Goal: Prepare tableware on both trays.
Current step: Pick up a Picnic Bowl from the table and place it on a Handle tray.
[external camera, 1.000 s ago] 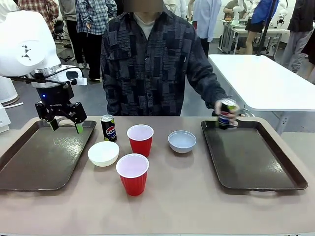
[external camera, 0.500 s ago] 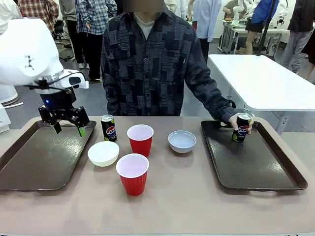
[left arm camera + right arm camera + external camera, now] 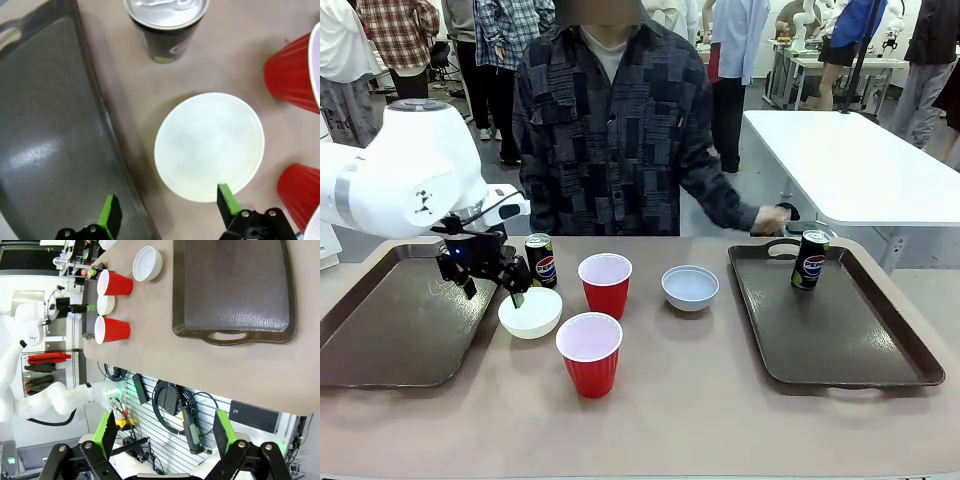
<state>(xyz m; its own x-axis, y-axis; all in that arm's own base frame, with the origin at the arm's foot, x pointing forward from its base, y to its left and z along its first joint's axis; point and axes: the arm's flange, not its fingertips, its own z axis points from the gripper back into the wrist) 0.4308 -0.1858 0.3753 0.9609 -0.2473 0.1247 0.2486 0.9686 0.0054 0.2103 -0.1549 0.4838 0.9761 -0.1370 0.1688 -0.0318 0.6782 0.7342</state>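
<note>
Hovering low over the white bowl (image 3: 209, 145), your left gripper (image 3: 168, 207) is spread wide and empty, with one green pad above the left tray (image 3: 390, 340) rim and the other above the bowl's rim. The first Pepsi can (image 3: 541, 260) stands on the table just beyond that bowl, and the second can (image 3: 809, 260) stands upright on the right tray (image 3: 840, 340). The far red cup (image 3: 605, 285), near red cup (image 3: 589, 353) and grey-blue bowl (image 3: 690, 288) rest on the table between the trays, and your right gripper (image 3: 165, 432) is also wide, holding nothing.

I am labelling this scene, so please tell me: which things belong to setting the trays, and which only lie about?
Belong: left tray, right tray, near red cup, far red cup, white bowl, grey-blue bowl, left Pepsi can, right Pepsi can.

Lying about: white side table, red-handled tools.
</note>
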